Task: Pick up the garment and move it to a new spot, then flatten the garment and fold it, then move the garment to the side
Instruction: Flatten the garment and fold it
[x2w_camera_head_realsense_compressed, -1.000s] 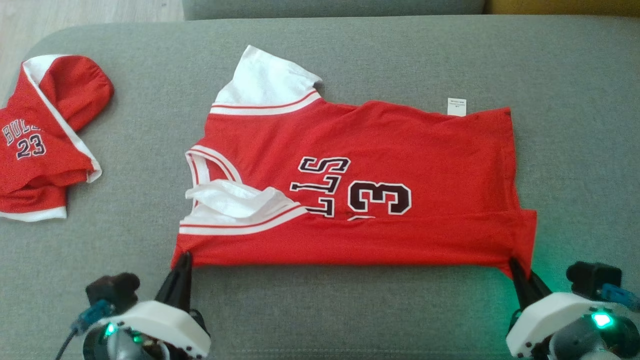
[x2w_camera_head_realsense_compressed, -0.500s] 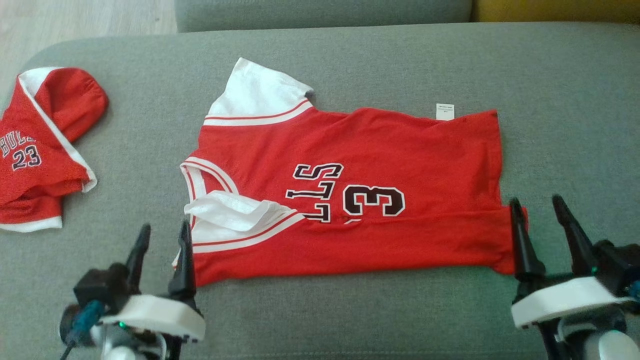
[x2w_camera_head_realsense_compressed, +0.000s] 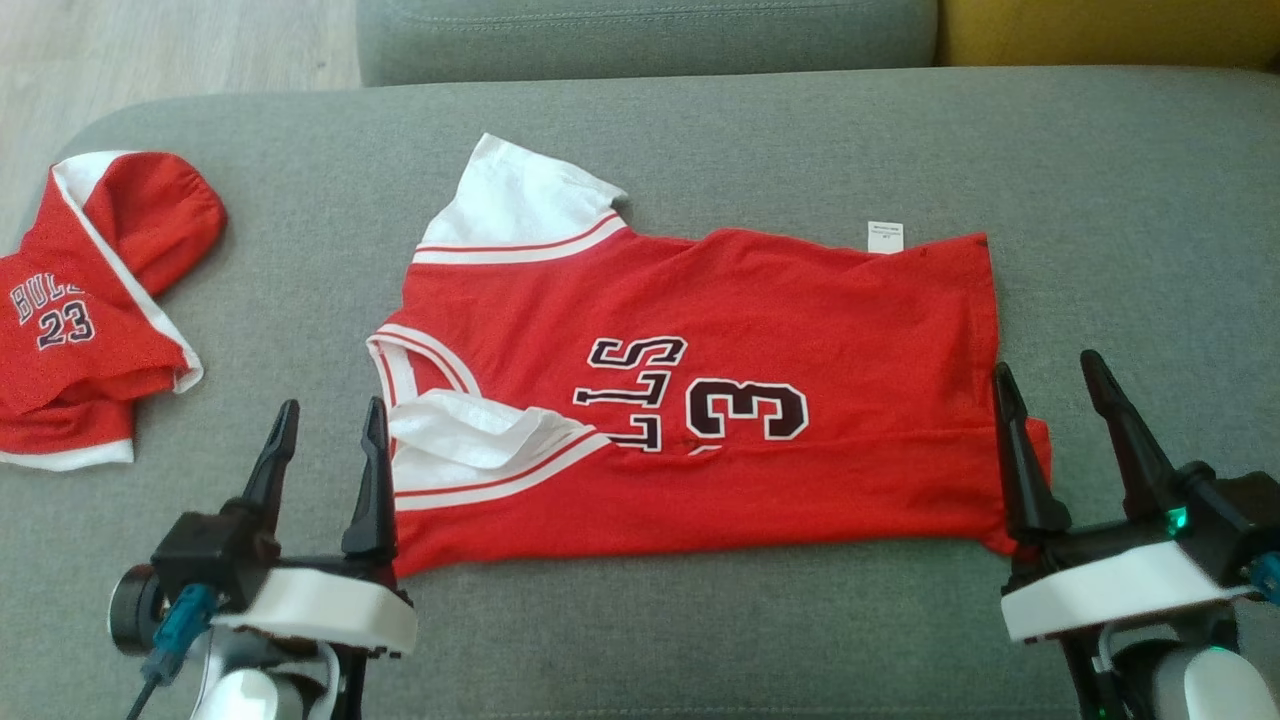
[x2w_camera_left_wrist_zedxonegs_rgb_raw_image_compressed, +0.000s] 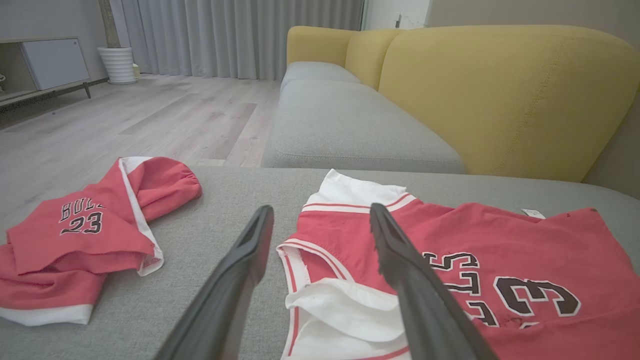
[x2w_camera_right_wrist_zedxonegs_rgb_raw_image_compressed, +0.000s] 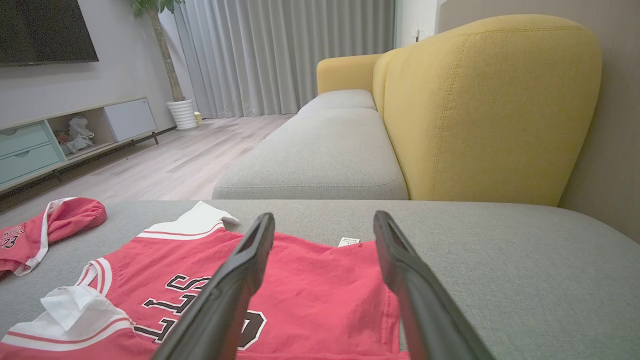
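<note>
Garment (x2w_camera_head_realsense_compressed: 720, 290) between left pincer (x2w_camera_head_realsense_compressed: 331, 404), right pincer (x2w_camera_head_realsense_compressed: 1044, 362)

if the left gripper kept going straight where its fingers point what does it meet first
Likely the red jersey: the left gripper's open jaws straddle its collar edge, one finger over the folded white sleeve, the other over bare grey cushion. Its height is unclear, so it may skim above.

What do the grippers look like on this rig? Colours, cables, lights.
Left gripper and right gripper match: two long black tapering fingers on a white shell, black block behind. Left has a blue plug and dark cable; right shows a green light.
</note>
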